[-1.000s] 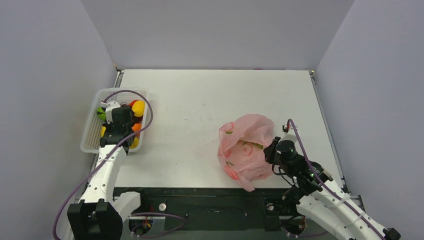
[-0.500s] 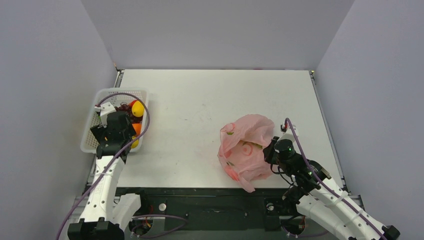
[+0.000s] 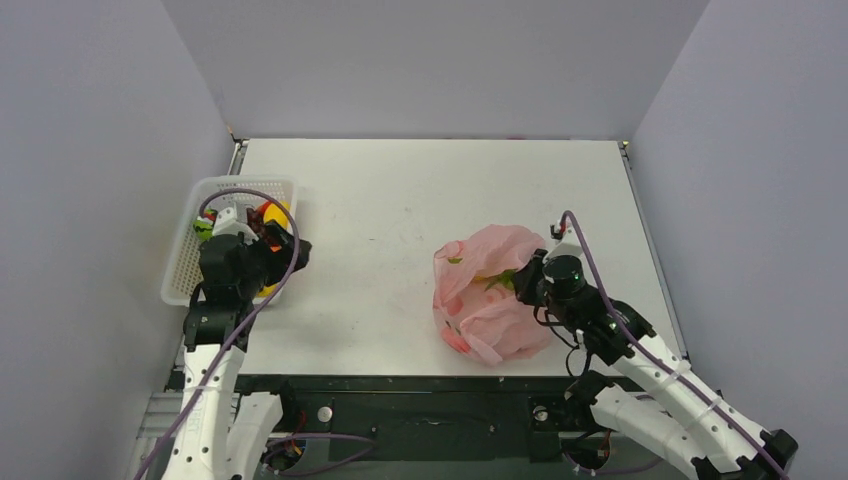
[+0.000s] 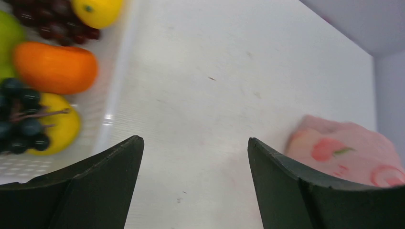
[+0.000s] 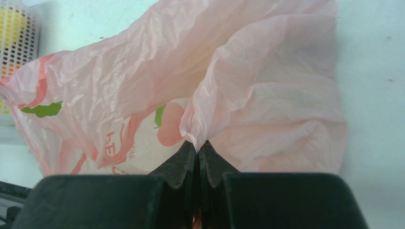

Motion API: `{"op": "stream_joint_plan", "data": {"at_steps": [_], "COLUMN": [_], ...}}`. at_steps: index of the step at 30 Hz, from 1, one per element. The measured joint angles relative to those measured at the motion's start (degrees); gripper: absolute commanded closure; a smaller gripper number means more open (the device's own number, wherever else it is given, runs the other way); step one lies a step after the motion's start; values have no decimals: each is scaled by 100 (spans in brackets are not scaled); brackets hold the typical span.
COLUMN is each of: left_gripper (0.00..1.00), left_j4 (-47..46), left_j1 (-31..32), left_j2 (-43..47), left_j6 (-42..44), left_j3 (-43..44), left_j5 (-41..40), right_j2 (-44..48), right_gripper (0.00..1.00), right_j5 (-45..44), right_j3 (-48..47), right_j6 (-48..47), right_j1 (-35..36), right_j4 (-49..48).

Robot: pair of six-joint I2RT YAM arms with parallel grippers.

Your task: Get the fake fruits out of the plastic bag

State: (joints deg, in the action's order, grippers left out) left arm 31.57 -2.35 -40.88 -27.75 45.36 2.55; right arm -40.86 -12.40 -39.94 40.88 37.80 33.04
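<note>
The pink plastic bag [image 3: 480,305] lies crumpled on the table's right half, and it also shows in the left wrist view [image 4: 345,151]. My right gripper [image 3: 527,273] is at its right side, shut on a pinched fold of the bag's film [image 5: 197,144]. A green patch [image 3: 497,281] shows at the bag's mouth; I cannot tell whether it is a print or a fruit. Several fake fruits lie in the white mesh basket [image 3: 186,262]: an orange [image 4: 55,67], a lemon [image 4: 97,9], dark grapes [image 4: 20,117]. My left gripper [image 4: 194,140] hovers open and empty just right of the basket [image 3: 283,254].
The basket [image 4: 112,102] stands at the table's left edge, against the grey side wall. Bare white tabletop [image 3: 400,210] stretches between basket and bag. Grey walls close in the table on three sides.
My left gripper opened over the basket and swung right, off the basket toward the table's middle. My right gripper shifted slightly up and left, still holding the bag's fold.
</note>
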Motion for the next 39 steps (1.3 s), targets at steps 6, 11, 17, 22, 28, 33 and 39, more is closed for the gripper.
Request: {"op": "stream_joint_plan", "data": {"at_steps": [6,11,17,22,28,33,39], "left_gripper": [22,23,25,26,30,35,40], "left_j4": [-1012,-1755,-2763,-3309,-3141,-3340,-3652], "left_j1": [966,2780,4317,5246,5971,6172,6380], "left_j2": [459,715,275,-544,-1764,-2492,-3438], "left_j6": [-1261,-1626,-1659,-1526,-1139,-990,-914], "left_j3": [-855,-944,-946,-933,-527,-118,295], "left_j5": [1631,1554,1047,660,197,151,155], "right_j2": [-745,-960,-1152,-885,-114,297,367], "right_gripper": [100,100,100,100,100,100,100], "right_j5": [1014,1873,2347,1731,988,616,74], "right_j3": [-205,-227,-564,-372,170,356,289], "right_j6": [-315,-669,-1139,-1012,-564,-20,608], "right_j1": [4,310,1757,1908,1908,1908,1908], "right_j4": [-555,-850,-846,-503,98,601,1316]}}
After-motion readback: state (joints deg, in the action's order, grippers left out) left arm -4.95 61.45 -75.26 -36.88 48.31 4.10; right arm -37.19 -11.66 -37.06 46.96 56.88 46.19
